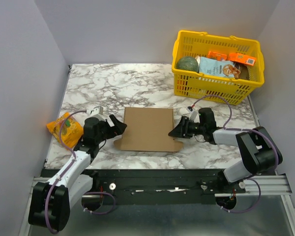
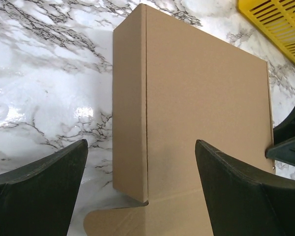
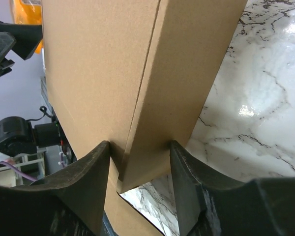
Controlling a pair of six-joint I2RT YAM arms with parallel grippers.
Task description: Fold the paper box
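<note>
The right gripper (image 3: 139, 147) was closing on a side wall of the paper box (image 3: 98, 64), clear only in its wrist view; the left gripper (image 2: 141, 145) gaped wide, empty.

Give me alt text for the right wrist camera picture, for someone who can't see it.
The right gripper closes its two black fingers on a folded edge of the paper box, brown cardboard filling most of the frame. Marble table shows at right.

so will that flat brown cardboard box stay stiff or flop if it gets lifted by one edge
Probably fairly stiff: the flat brown cardboard box shows crisp folded edges. Likely light, so a push should slide it on the glossy marble table. Its loose rounded tab may flex.
</note>
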